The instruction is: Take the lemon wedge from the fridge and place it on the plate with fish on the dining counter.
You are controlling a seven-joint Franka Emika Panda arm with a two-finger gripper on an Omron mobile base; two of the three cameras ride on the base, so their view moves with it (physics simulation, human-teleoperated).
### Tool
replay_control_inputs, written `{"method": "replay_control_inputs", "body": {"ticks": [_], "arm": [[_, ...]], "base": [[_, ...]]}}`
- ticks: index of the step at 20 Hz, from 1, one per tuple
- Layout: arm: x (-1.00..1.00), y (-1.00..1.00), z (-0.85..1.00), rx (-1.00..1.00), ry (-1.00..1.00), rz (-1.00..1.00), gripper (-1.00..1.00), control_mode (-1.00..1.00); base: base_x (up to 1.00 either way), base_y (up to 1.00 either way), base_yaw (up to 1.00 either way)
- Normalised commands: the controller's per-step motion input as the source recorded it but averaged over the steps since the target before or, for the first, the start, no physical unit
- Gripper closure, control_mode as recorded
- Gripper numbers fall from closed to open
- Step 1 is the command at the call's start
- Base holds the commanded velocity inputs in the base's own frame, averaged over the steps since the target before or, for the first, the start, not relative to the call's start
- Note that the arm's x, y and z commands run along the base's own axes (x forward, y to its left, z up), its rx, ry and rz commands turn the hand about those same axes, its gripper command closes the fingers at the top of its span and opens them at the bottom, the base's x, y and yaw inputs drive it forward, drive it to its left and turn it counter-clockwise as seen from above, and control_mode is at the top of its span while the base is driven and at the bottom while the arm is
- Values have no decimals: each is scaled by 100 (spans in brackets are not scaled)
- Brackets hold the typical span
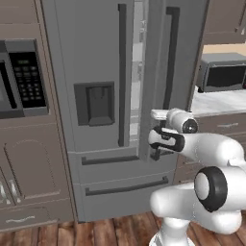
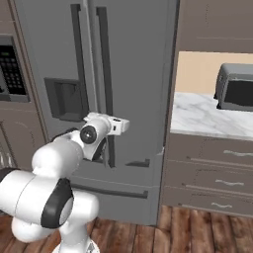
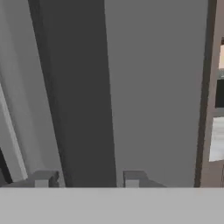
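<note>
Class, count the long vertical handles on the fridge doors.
2: the left door's handle and the right door's handle, either side of the gap where the right door stands ajar.

Grey fridge (image 1: 101,62), dark handles (image 1: 122,72)

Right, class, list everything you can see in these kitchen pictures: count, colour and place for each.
fridge: one, grey, centre, right door slightly ajar
door handles: two, dark, vertical, either side of the door gap
dispenser recess: one, dark, left door
fridge drawers: two, grey, below the doors
microwave panel: one, black, in the brown cabinet to the left
toaster oven: one, grey, on the marble counter to the right
floor: brown wood
pincer: one, dark tips straddling the right door's handle
</note>
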Motion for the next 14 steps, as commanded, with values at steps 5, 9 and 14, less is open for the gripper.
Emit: {"method": "replay_control_inputs", "body": {"ticks": [5, 9, 14], "arm": [[-100, -96, 60, 15, -10, -28, -100, -100], [-88, -46, 94, 1, 0, -42, -100, -100], [-58, -19, 100, 0, 2, -49, -100, -100]], "base": [[0, 0, 0], [0, 0, 0], [0, 0, 0]]}}
